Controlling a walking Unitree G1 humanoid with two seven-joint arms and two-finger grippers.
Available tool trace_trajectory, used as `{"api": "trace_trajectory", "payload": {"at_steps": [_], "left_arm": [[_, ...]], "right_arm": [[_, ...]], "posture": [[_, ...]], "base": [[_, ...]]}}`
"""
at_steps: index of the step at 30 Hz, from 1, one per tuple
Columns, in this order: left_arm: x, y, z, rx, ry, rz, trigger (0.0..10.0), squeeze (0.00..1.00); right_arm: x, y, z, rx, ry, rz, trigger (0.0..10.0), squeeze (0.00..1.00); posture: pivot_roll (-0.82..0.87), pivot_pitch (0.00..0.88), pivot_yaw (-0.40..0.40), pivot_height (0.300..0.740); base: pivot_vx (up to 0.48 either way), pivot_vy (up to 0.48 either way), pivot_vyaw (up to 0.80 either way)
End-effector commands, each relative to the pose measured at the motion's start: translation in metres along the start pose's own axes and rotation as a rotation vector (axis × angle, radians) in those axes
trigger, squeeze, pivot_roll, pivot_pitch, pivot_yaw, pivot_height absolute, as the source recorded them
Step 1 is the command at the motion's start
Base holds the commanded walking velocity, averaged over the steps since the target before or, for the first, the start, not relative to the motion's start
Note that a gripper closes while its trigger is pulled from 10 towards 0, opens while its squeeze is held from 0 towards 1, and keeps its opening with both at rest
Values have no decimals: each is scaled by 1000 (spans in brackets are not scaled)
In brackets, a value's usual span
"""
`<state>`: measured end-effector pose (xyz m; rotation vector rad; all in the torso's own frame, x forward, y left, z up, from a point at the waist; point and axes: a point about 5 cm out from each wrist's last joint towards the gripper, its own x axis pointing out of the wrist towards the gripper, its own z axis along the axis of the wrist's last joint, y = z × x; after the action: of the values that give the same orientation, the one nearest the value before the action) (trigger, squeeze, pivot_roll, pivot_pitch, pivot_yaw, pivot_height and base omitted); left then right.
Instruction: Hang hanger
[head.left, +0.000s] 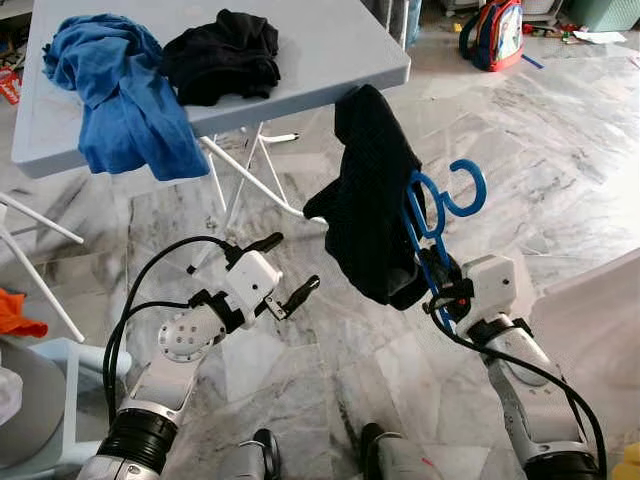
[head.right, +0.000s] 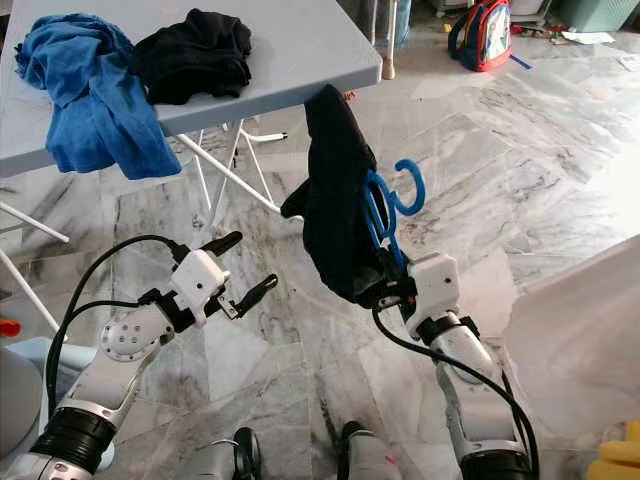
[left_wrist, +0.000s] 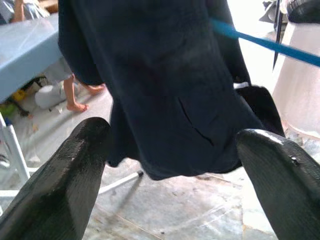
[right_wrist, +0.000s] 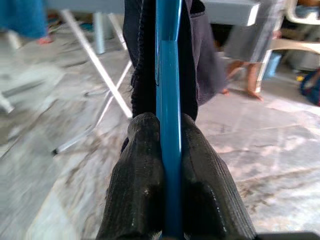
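A blue plastic hanger (head.left: 440, 215) stands upright in the air with a black garment (head.left: 368, 200) draped over it, its hook pointing right. My right gripper (head.left: 432, 290) is shut on the hanger's lower bar; in the right wrist view both fingers (right_wrist: 145, 170) press against the blue bar (right_wrist: 168, 125). My left gripper (head.left: 283, 268) is open, held left of the garment and apart from it. In the left wrist view the dark cloth (left_wrist: 165, 90) hangs ahead between the spread fingers (left_wrist: 65, 170).
A grey-blue folding table (head.left: 330, 50) stands ahead, bearing a blue cloth (head.left: 120, 90) that hangs over its edge and a black cloth (head.left: 225, 55). A backpack (head.left: 495, 32) sits on the marble floor at far right. A person's bare feet (left_wrist: 80, 100) appear by the table.
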<state>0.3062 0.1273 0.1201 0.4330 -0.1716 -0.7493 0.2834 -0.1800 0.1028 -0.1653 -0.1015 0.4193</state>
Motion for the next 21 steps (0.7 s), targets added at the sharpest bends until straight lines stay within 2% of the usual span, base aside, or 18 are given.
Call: {"api": "trace_trajectory", "payload": {"at_steps": [1, 5, 10, 15, 17, 21], "left_arm": [[-2, 2, 2, 37, -3, -23, 10000, 1000], [-6, 13, 0, 58, 13, -14, 10000, 1000], [-8, 17, -4, 78, 35, -16, 10000, 1000], [-9, 10, -7, 119, 45, -63, 10000, 1000], [-11, 4, -8, 148, 50, -116, 10000, 1000], [-12, 4, -8, 163, 47, -146, 10000, 1000]], "right_arm": [[-3, 7, 3, -10, -30, 68, 10000, 0], [-12, 10, -6, 6, 18, 145, 10000, 0], [-20, 11, -15, -21, 64, 198, 10000, 0], [-27, 9, -22, -51, 107, 236, 10000, 0], [-33, 8, -27, -94, 144, 297, 10000, 0], [-38, 8, -30, -97, 168, 352, 10000, 0]], "posture": [[-115, 244, 39, 740], [-114, 245, 43, 740], [-111, 248, 45, 740], [-111, 250, 44, 740], [-112, 253, 45, 740], [-110, 255, 47, 740]], "base": [[0, 0, 0], [0, 0, 0], [0, 0, 0], [0, 0, 0], [0, 0, 0], [0, 0, 0]]}}
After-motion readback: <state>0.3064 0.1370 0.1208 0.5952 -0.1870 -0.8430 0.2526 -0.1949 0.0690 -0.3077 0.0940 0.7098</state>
